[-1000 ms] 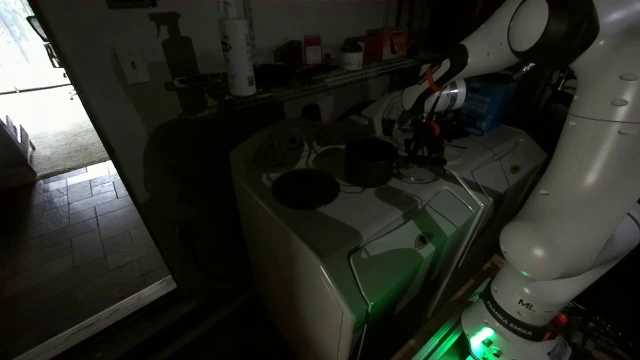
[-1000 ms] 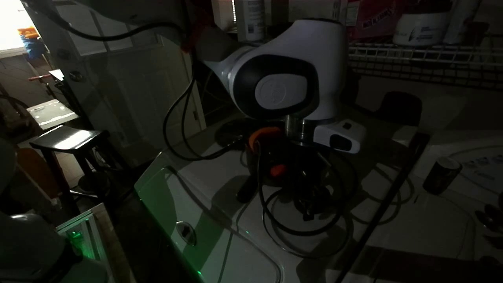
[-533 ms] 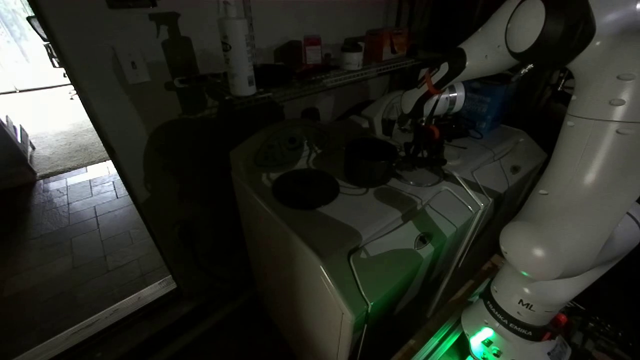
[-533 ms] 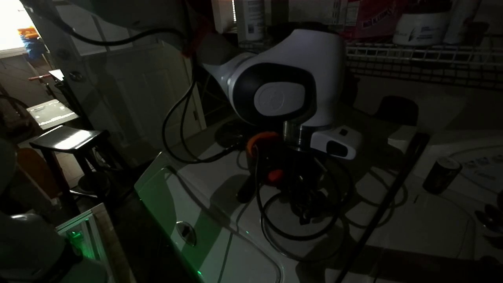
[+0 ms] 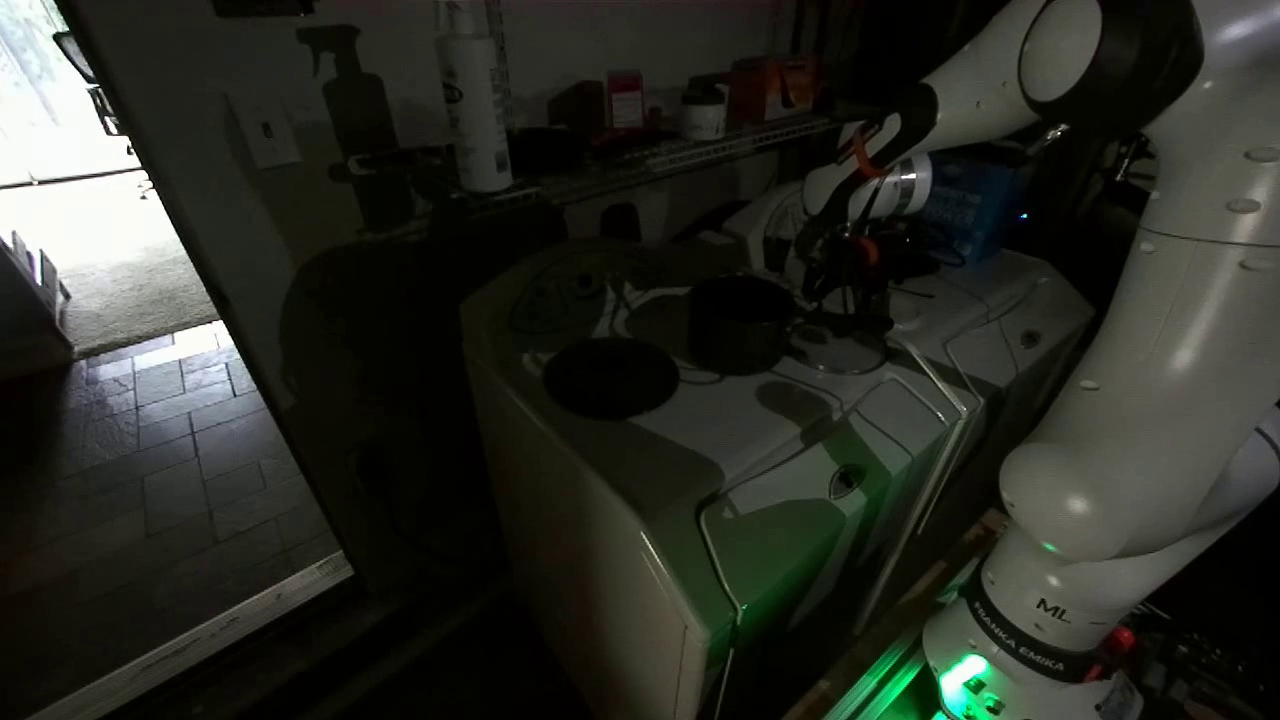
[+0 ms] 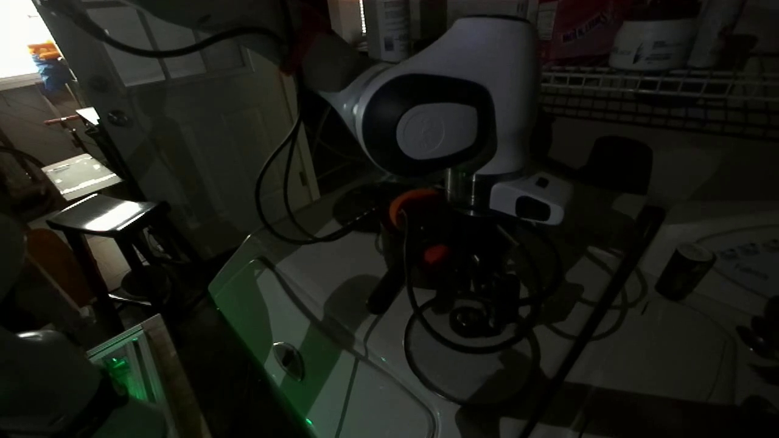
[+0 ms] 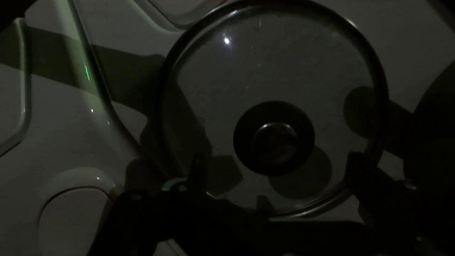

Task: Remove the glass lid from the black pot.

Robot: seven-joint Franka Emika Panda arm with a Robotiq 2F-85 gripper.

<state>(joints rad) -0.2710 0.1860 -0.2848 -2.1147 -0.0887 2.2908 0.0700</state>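
- Glass lid [image 7: 273,89]: one, clear, round, dark-rimmed. Lies on the white appliance [image 5: 742,430], off its pot in both exterior views; I judge the removal done, or nearly so.
- Black pot [image 5: 737,332]: one, squat, straight-sided. In an exterior view the lid sits just beside it, between its 3 and 4 o'clock; whether the two touch, I cannot tell.
- Round dark dish [image 5: 612,378]: one, low, near the pot between its 8 and 9 o'clock. Not needed, in my judgement.
- Knob [image 7: 273,138]: one, black, broad, glossy on top.
- My gripper [image 7: 277,156]: one, over the lid, at the 6 o'clock side of the wrist view.
- My fingers [image 7: 355,165]: two, spread wide, holding nothing I can see. Seen from the knob, one stands between 8 and 9 o'clock, its mate between 3 and 4. Height above the glass: cannot tell.
- Handling, by estimate: stiff, brittle, of middling weight; smooth, likely to slide if nudged.
- Place of hold, if wanted: the knob's sides at 9 and 3 o'clock, low and level, squeezed gently. Avoid the rim; a pinch there would likely tip the glass and risk a chip.
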